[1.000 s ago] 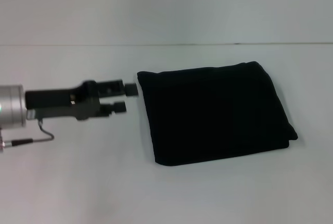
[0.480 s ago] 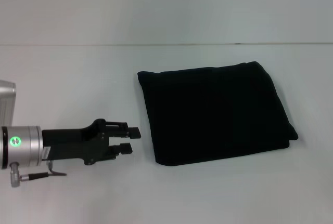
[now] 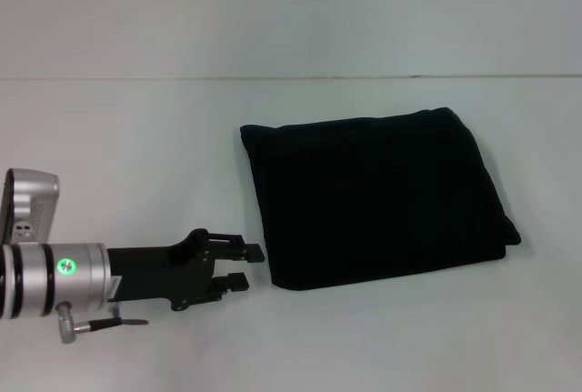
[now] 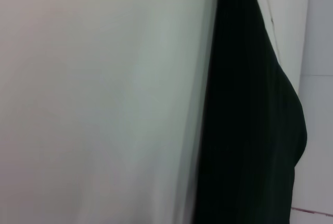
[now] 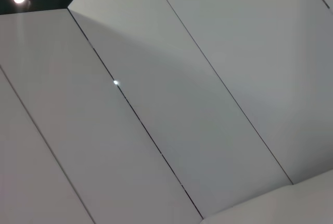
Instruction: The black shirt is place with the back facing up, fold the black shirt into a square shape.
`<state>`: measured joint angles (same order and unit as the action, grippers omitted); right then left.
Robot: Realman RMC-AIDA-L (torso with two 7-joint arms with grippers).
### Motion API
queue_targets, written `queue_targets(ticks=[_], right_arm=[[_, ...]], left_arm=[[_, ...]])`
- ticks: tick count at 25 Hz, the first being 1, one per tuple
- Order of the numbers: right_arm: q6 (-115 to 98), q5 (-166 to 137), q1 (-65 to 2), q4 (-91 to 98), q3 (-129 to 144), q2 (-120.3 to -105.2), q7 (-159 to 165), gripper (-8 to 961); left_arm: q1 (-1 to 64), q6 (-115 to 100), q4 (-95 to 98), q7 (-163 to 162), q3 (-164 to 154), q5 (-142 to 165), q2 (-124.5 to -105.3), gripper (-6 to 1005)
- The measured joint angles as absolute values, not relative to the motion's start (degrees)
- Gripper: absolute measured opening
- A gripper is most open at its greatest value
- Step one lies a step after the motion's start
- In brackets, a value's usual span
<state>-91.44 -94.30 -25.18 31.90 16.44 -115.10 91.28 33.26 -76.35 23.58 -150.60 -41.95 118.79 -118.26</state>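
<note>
Left end effector point(image 3: 244, 266), fingers parted and empty, is being held near the black shirt's point(image 3: 377, 196) near-left corner; soft, light cloth is best pinched at corners.

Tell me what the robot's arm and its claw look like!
The left arm is a shiny silver tube with a little green light and a thin cable by the wrist. Its left gripper is black, with two short flat fingers. The right arm isn't in view.
</note>
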Motion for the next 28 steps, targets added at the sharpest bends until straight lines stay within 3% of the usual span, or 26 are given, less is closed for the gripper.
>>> queue_targets(ticks=[11,28], right_arm=[[-91.23,-94.23,-25.58,31.9,16.46,-114.9,90.93,881],[-91.14,-94.49,-24.95,31.2,16.43,-114.87,90.92,882]], left_arm=[[34.53,-71.7,21.68,-150.58,-43.72,118.91,-120.75,505],[35.56,-66.97,21.12,-150.08,-43.52,118.39,-122.83,504]])
